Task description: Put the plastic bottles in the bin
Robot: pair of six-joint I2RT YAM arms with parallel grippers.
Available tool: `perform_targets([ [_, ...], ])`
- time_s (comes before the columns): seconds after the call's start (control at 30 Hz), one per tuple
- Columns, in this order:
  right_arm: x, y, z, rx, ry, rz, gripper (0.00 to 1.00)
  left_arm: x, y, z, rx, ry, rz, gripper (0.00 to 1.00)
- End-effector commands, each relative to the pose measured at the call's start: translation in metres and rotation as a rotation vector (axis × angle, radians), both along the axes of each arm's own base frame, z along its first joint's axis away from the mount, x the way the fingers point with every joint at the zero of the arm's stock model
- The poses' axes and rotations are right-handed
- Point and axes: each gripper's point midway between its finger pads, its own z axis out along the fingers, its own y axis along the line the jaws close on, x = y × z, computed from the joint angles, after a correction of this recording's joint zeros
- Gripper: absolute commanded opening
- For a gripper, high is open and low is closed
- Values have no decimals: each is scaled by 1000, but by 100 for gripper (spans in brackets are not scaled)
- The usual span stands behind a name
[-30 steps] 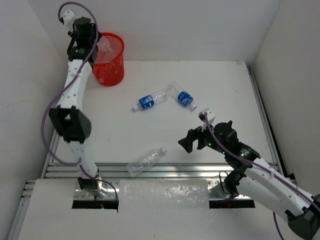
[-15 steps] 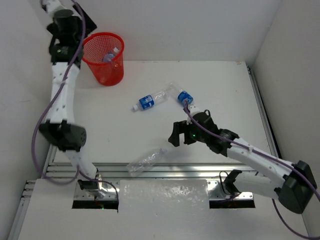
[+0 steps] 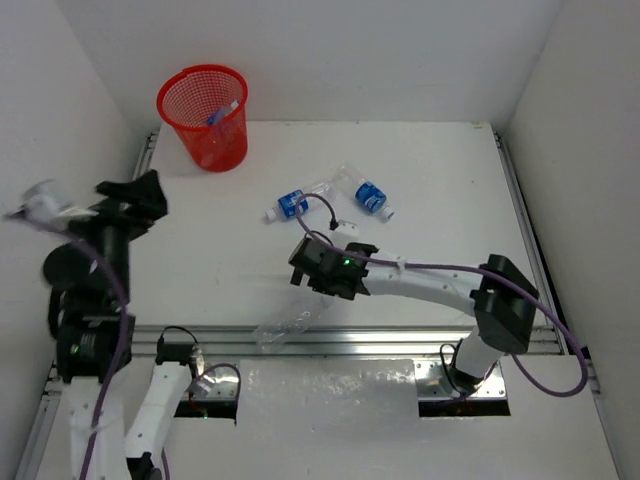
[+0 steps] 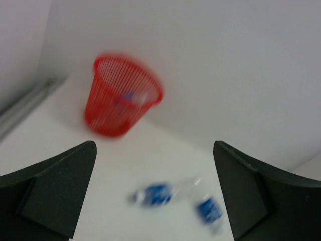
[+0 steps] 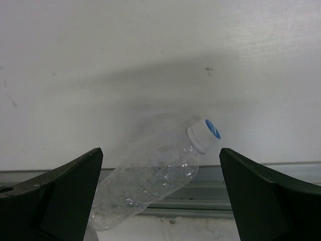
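Over at the bin (image 3: pixel 203 115), a bottle (image 3: pixel 222 110) just dropped in; left claw (image 3: pixel 135 195) backed off wide, right claw (image 3: pixel 303 265) hangs wide over the clear bottle (image 5: pixel 160 170).

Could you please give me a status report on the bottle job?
Left claw open, empty. Right claw open, facing unlabelled bottle at near edge of table. Two blue-labelled bottles mid-table, bin far-left. Nothing blocking.

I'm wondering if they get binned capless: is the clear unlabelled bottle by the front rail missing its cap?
No, the clear bottle wears a white cap with a blue top.
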Motion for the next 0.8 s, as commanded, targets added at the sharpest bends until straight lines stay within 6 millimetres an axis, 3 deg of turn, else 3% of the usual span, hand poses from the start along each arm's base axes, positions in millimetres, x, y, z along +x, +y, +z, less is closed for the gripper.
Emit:
perform_targets([
  [0.0,-20,2,1,-1,7,-202,99,41,-10,-124,13,385,-75,100],
  [0.03,-23,7,-2,15,3,-220,99,42,-9,-141,30,424,-75,100],
  [0.1,-31,22,-11,35,24,-206,99,43,-7,-153,44,446,-67,100],
  [0.33,-50,41,-63,76,149,-242,99,51,-10,-193,38,497,-89,100],
  [0.37,-48,51,-65,128,149,-238,98,52,-11,-199,36,507,-89,100],
  [0.43,-48,46,-76,144,139,-240,92,54,-13,-208,35,524,-103,100],
  [0.47,-41,59,-69,224,108,-230,87,54,-14,-207,36,525,-110,99],
  [0.53,-36,50,-70,267,45,-188,72,55,-18,-205,41,510,-136,100],
  [0.57,-29,54,-68,352,4,-165,55,55,-23,-205,43,506,-162,100],
  [0.63,-21,52,-44,394,-93,-84,42,55,-34,-205,46,494,-229,100],
  [0.7,-17,37,-36,339,-172,-31,36,53,-65,-208,30,479,-405,100],
  [0.73,-12,32,-14,346,-237,-4,35,54,-79,-206,23,458,-486,100],
  [0.77,-11,22,-10,278,-302,84,35,47,-102,-207,7,453,-632,100],
])
